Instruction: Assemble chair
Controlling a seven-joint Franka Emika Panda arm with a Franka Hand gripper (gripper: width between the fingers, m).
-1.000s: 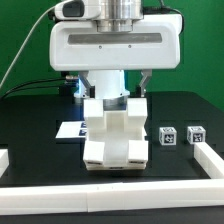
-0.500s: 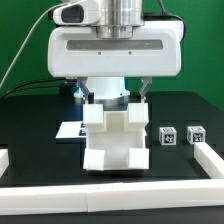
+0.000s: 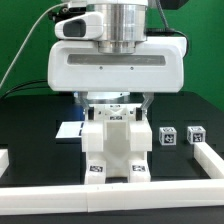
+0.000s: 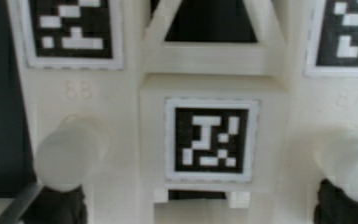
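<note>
The partly built white chair (image 3: pixel 115 145) stands on the black table in the middle of the exterior view, with tags on its two front feet. My gripper (image 3: pixel 116 103) is over its top, one finger down each side, jaws not quite at their widest and closed on the chair's upper part. In the wrist view the chair (image 4: pixel 176 90) fills the picture with its tags, and the dark fingers (image 4: pixel 51 200) press at its two edges around the gripper (image 4: pixel 197 200). Two small tagged cubes (image 3: pixel 168 136) (image 3: pixel 196 133) lie loose toward the exterior view's right.
The marker board (image 3: pixel 68 129) lies flat behind the chair toward the exterior view's left. A low white rail (image 3: pixel 120 195) runs along the table's front and up the right side (image 3: pixel 212 158). Cables hang behind the arm.
The hand has come lower and nearer the exterior camera, and the chair has moved with it. The chair's front feet with their tags now show just behind the front rail.
</note>
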